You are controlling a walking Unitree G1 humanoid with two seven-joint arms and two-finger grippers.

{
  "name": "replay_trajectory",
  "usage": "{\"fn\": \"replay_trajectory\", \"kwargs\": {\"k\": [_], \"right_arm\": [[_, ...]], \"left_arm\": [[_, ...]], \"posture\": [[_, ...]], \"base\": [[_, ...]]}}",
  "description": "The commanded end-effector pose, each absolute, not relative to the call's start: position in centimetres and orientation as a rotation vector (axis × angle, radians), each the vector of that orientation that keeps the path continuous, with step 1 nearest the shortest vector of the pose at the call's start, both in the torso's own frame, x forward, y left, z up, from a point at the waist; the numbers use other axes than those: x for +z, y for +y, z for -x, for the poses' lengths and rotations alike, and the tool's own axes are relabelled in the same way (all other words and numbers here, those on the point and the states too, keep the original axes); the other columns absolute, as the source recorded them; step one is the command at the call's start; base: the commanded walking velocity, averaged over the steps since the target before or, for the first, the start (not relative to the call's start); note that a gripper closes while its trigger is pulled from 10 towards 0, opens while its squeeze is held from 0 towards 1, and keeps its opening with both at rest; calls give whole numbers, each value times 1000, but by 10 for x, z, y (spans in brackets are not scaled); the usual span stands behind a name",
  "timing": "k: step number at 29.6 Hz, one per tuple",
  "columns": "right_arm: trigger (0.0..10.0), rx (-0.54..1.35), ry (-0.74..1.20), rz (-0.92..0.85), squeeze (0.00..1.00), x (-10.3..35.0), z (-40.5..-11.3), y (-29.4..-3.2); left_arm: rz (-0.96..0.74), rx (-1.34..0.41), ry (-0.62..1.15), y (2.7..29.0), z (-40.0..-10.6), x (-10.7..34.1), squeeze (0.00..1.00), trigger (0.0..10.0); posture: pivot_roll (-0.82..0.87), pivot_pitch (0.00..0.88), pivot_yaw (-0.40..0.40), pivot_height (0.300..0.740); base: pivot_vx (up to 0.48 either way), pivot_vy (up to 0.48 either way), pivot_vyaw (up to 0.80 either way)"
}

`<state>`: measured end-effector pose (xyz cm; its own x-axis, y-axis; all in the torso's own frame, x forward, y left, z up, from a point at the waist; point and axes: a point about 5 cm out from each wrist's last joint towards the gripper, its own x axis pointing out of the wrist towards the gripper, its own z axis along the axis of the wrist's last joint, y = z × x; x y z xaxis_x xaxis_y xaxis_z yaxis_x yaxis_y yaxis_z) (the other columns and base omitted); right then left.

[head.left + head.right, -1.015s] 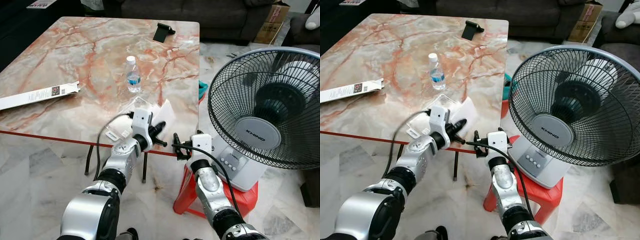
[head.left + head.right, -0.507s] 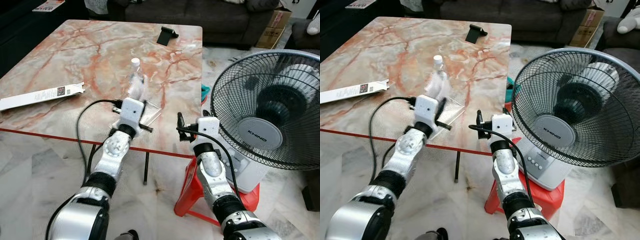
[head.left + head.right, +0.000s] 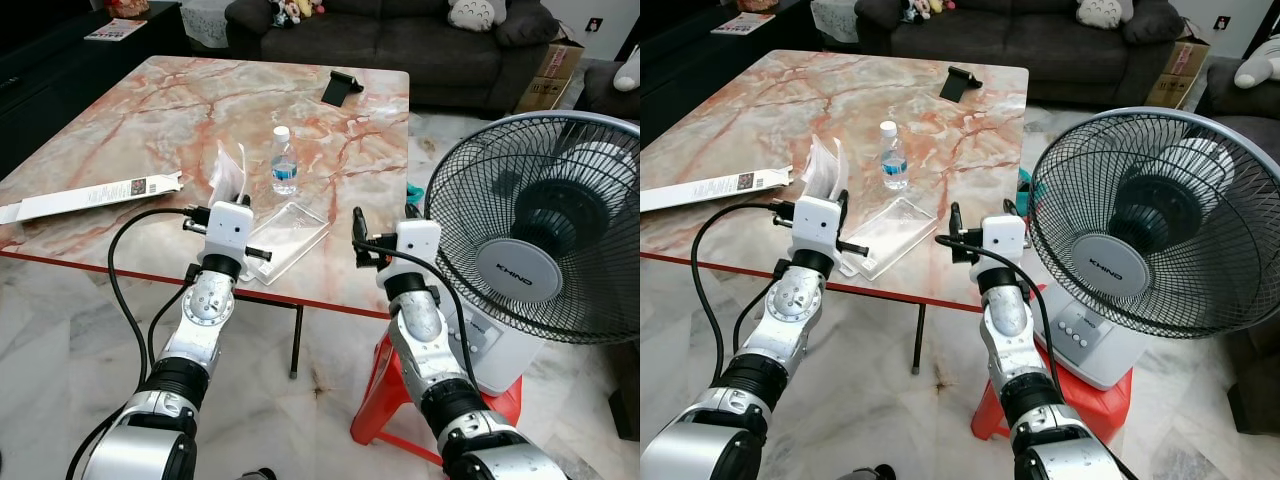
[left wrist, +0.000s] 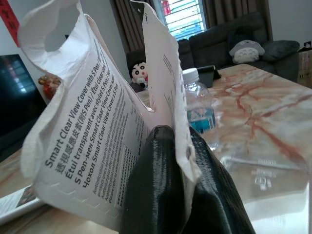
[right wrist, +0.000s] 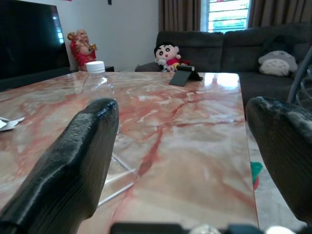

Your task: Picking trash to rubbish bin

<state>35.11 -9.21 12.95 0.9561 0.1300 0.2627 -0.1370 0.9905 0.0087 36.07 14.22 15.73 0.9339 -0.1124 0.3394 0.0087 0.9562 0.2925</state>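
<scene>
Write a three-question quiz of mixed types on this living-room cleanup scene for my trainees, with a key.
1. True or false: the left gripper is shut on the white paper packaging.
2. Which stands nearest the water bottle? A) clear plastic tray B) fan C) long flat box
3. Fill in: the right gripper is ____.

Key: 1 true; 2 A; 3 open
</scene>
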Motion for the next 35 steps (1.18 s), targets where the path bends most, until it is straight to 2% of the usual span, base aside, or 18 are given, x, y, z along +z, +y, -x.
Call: {"fn": "replay_trajectory", "kwargs": {"k": [1, 9, 27, 33, 35], "right_arm": [[10000, 143, -286, -35, 0, 133, -351, -91], [10000, 149, -285, -28, 0, 133, -351, -91], [10000, 140, -233, -29, 0, 121, -349, -95], [10000, 74, 6, -93, 0, 74, -338, -116], [10000, 53, 120, -122, 0, 51, -328, -124]], "left_arm": [[-303, -50, -373, 144, -358, 158, 0, 10000], [-309, -56, -369, 143, -358, 156, 0, 10000], [-304, -32, -328, 151, -358, 150, 0, 10000], [-271, 30, -89, 180, -351, 106, 0, 10000], [-183, 49, 40, 191, -344, 84, 0, 10000]], "posture": [[20, 14, 5, 740], [17, 5, 3, 740], [8, 0, 5, 740], [7, 0, 0, 740], [6, 0, 0, 740]], "base": [[-277, 0, 0], [-265, 0, 0], [0, 0, 0], [0, 0, 0], [0, 0, 0]]}}
